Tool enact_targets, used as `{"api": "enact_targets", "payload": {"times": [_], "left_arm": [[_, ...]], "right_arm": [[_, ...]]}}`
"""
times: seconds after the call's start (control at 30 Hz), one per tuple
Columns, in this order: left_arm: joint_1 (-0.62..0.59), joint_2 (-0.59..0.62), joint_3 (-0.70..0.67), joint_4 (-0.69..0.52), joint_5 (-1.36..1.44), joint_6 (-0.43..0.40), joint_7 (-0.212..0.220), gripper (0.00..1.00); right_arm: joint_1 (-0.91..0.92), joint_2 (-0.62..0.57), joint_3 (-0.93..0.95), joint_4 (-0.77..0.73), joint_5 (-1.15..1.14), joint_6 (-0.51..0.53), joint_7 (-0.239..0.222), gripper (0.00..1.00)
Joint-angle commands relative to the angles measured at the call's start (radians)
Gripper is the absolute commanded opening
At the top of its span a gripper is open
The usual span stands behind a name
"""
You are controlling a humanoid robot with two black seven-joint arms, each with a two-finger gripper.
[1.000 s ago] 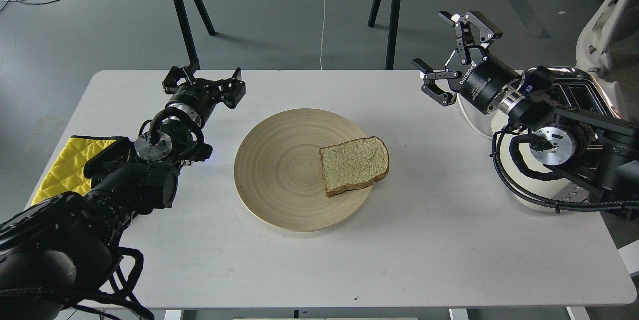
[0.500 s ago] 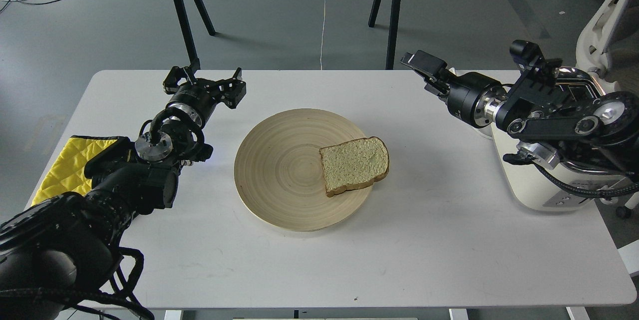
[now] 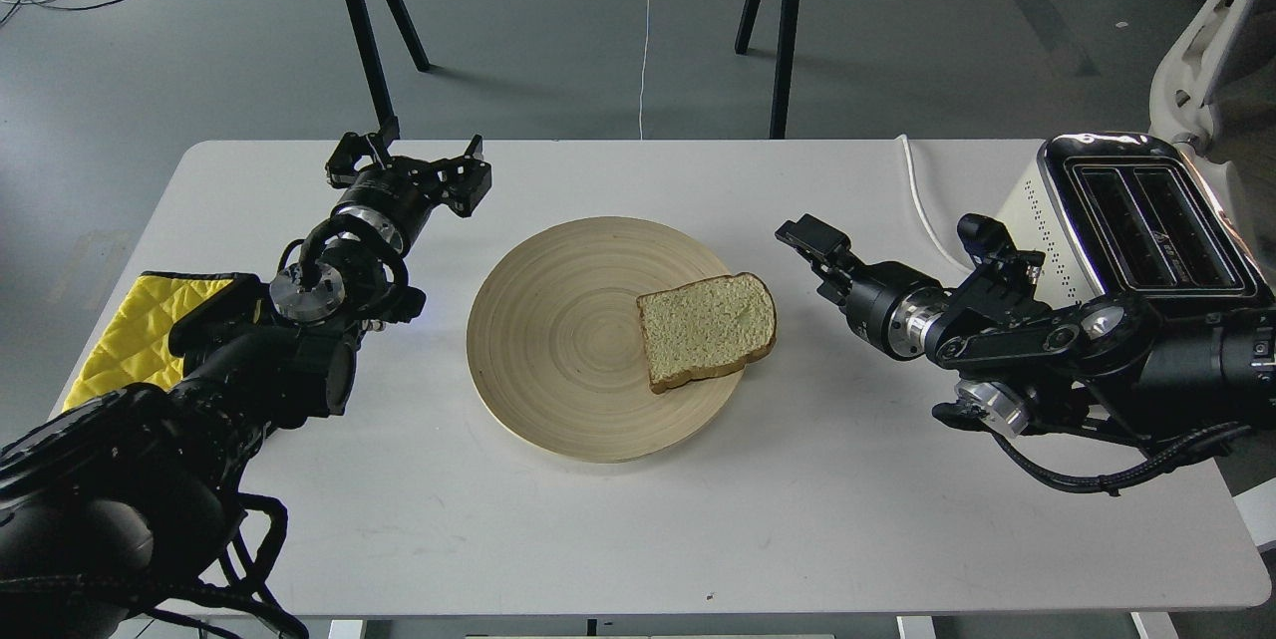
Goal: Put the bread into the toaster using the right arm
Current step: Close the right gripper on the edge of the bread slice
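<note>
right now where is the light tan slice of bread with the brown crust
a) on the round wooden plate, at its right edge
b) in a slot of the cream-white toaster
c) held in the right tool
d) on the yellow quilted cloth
a, the light tan slice of bread lies flat on the round wooden plate, overhanging its right rim a little, with the right tool close by but not touching it.

Bread [image 3: 707,328] on plate [image 3: 558,340] (right side)

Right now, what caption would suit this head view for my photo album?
Right gripper reaches toward the bread on a wooden plate, the toaster waiting behind.
</note>
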Motion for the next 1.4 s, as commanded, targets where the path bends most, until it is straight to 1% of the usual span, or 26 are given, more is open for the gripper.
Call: {"api": "enact_targets", "payload": {"times": [0.0,0.13,0.23,0.43,0.47,0.67,0.83,0.9,0.97,1.0,1.03,1.1,1.17,1.37], "left_arm": [[0.0,0.0,0.0,0.0,0.0,0.0,-0.001,1.0],[0.0,0.0,0.0,0.0,0.0,0.0,-0.001,1.0],[0.0,0.0,0.0,0.0,0.0,0.0,-0.001,1.0],[0.0,0.0,0.0,0.0,0.0,0.0,0.001,1.0],[0.0,0.0,0.0,0.0,0.0,0.0,-0.001,1.0],[0.0,0.0,0.0,0.0,0.0,0.0,-0.001,1.0],[0.0,0.0,0.0,0.0,0.0,0.0,0.001,1.0],[0.0,0.0,0.0,0.0,0.0,0.0,-0.001,1.0],[0.0,0.0,0.0,0.0,0.0,0.0,-0.001,1.0],[0.0,0.0,0.0,0.0,0.0,0.0,0.001,1.0],[0.0,0.0,0.0,0.0,0.0,0.0,-0.001,1.0],[0.0,0.0,0.0,0.0,0.0,0.0,0.001,1.0],[0.0,0.0,0.0,0.0,0.0,0.0,-0.001,1.0],[0.0,0.0,0.0,0.0,0.0,0.0,-0.001,1.0]], "right_arm": [[-0.052,0.042,0.043,-0.023,0.033,0.001,-0.001,0.98],[-0.061,0.047,0.066,-0.023,0.044,-0.003,-0.001,0.96],[-0.066,0.047,0.068,-0.022,0.045,-0.012,-0.001,0.91],[-0.07,0.047,0.068,-0.009,0.044,-0.01,0.0,0.64],[-0.07,0.047,0.068,-0.009,0.042,-0.01,0.0,0.62],[-0.075,0.047,0.068,0.011,0.042,-0.01,0.002,0.59],[-0.075,0.047,0.068,0.015,0.041,-0.009,0.003,0.58],[-0.075,0.047,0.068,0.02,0.041,-0.009,0.003,0.55],[-0.075,0.047,0.07,0.023,0.041,-0.01,0.003,0.48],[-0.072,0.047,0.07,0.023,0.042,-0.012,0.003,0.42],[-0.072,0.047,0.07,0.021,0.044,-0.013,0.002,0.38],[-0.07,0.047,0.07,0.023,0.044,-0.013,0.003,0.35],[-0.072,0.047,0.07,0.023,0.044,-0.013,0.002,0.28],[-0.07,0.047,0.07,0.025,0.045,-0.013,0.003,0.14]]}}
